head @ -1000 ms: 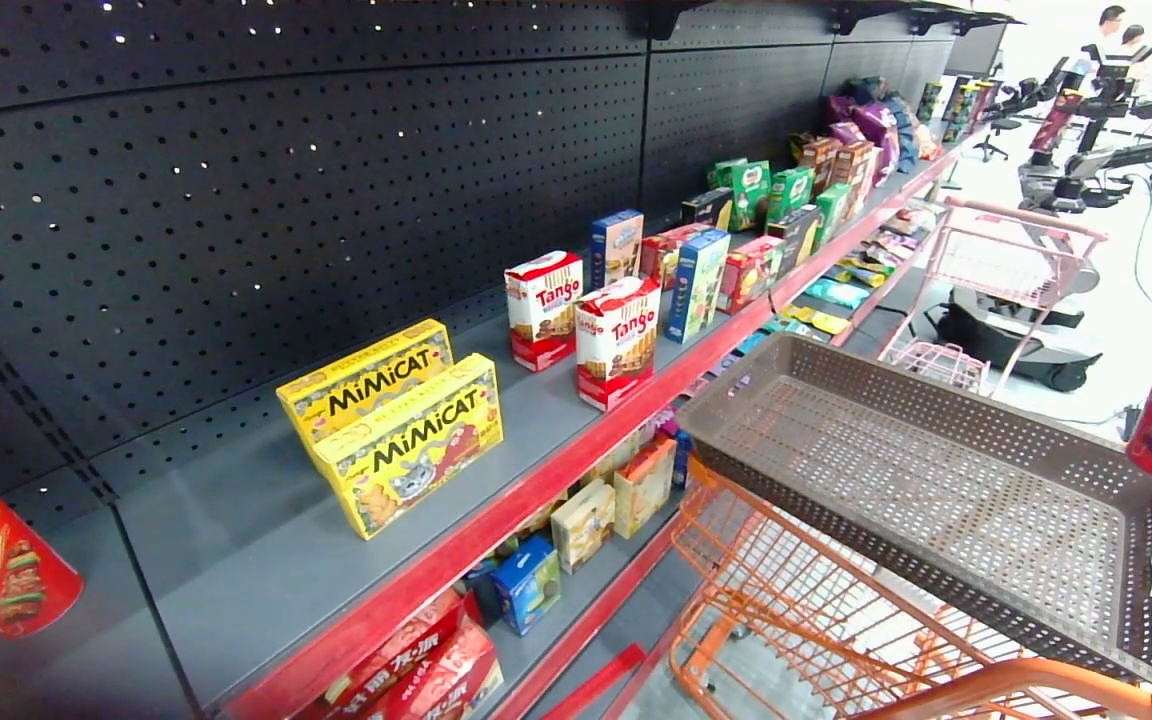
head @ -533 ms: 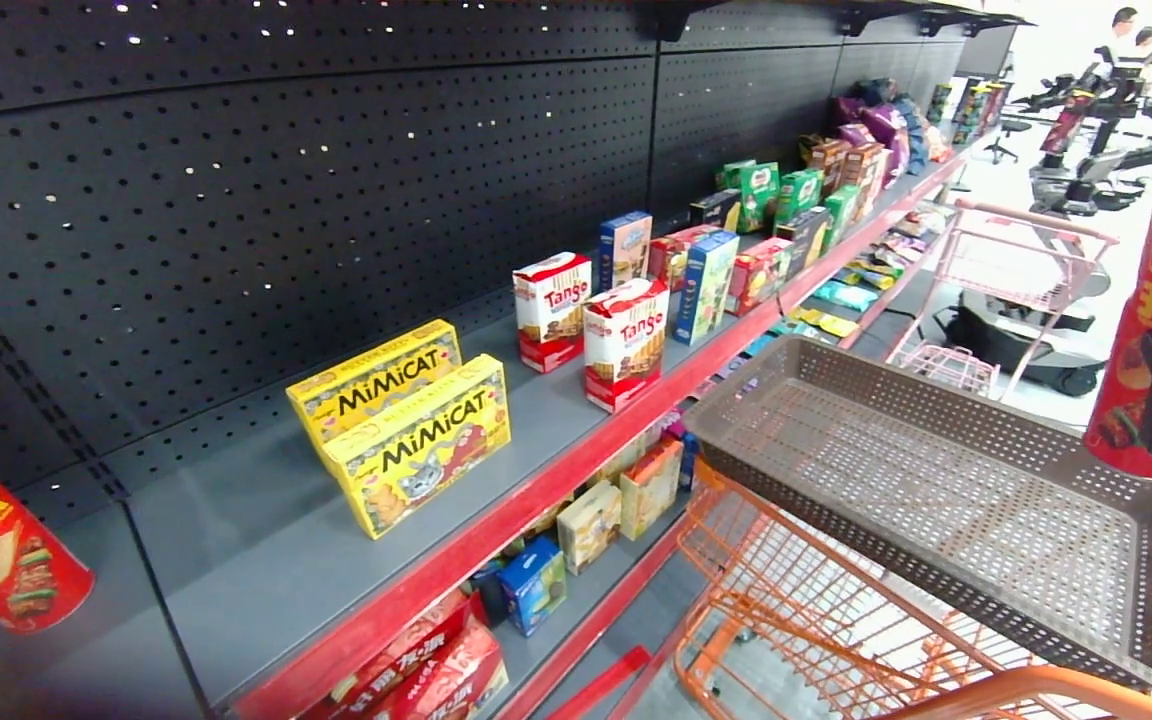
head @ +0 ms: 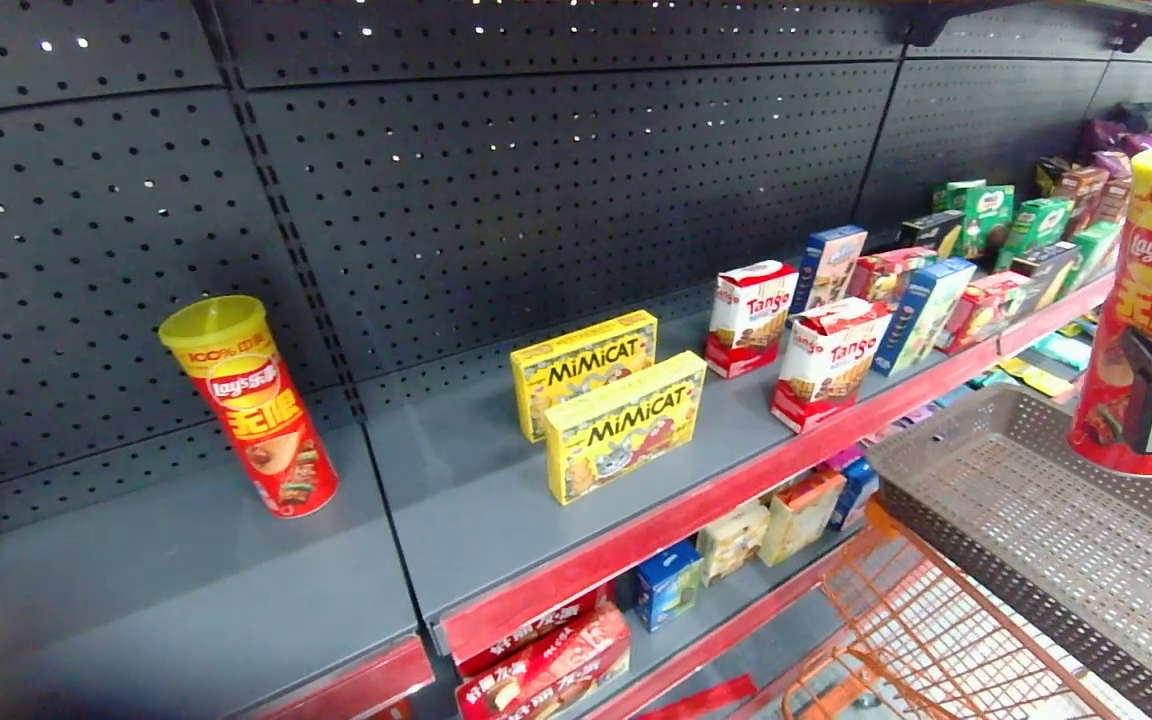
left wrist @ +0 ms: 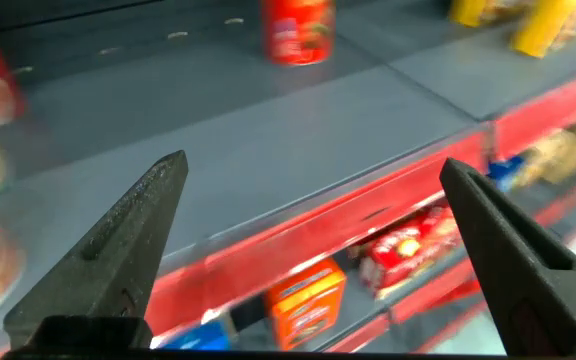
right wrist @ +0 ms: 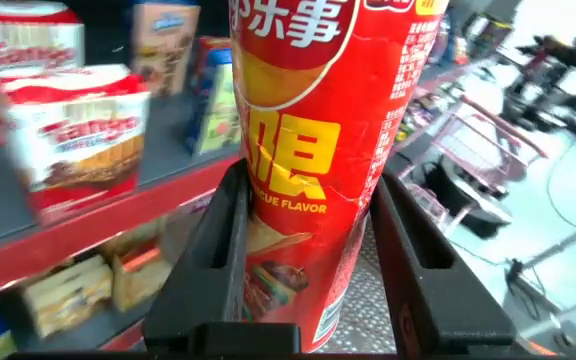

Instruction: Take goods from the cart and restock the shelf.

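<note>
So, restock looks partway done. One red chip can [head: 248, 405] stands on the grey shelf [head: 186, 580] at the left of the head view, leaning a bit, near the pegboard back. The second chip can [head: 1151, 300] is up at the right edge, upright, clamped low on its body by the right gripper [right wrist: 313, 250], hanging above the brown basket [head: 1036, 530] on the orange cart [head: 896, 640], so not on the shelf yet. The left gripper [left wrist: 308, 250] is spread wide with nothing in it, over the shelf's front edge. What's left, I'd guess: carry that can over and set it by its twin. Just part of the basket shows, so I can't tell if more goods wait.
</note>
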Controlling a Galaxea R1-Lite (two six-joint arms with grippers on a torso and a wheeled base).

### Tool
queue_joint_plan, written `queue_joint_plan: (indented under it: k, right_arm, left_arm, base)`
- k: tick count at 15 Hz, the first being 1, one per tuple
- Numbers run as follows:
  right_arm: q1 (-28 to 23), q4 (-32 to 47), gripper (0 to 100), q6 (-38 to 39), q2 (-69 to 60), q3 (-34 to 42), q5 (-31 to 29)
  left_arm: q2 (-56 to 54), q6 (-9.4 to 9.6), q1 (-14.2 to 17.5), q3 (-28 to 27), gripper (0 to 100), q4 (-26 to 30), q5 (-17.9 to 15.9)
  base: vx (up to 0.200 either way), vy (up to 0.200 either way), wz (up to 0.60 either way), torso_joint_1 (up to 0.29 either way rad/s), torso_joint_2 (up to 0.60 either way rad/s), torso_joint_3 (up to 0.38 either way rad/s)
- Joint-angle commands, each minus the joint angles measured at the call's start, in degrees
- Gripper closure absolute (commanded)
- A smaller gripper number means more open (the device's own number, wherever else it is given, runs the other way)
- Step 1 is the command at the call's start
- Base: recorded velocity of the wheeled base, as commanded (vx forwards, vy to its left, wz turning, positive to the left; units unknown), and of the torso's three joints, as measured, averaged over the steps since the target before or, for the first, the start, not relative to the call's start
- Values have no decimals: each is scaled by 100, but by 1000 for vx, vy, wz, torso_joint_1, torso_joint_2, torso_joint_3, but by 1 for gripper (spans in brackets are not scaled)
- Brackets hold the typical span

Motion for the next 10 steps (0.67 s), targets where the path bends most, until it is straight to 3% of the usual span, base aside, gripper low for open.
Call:
queue_joint_plan:
  k: [1, 7, 10]
  right_arm:
    - [6, -16, 100, -27, -42, 9, -7]
    - [322, -42, 100, -212, -60, 0, -7]
    - [384, -95, 100, -308, -60, 9, -7]
  left_arm:
    - [7, -2, 0, 1, 0, 4, 1]
    - [7, 24, 0, 1, 0, 4, -8]
    - [7, 33, 0, 10, 0, 4, -8]
  base:
    - [0, 0, 0, 0, 0, 0]
    - [0, 0, 0, 0, 0, 0]
    - [0, 0, 600, 6, 1, 4]
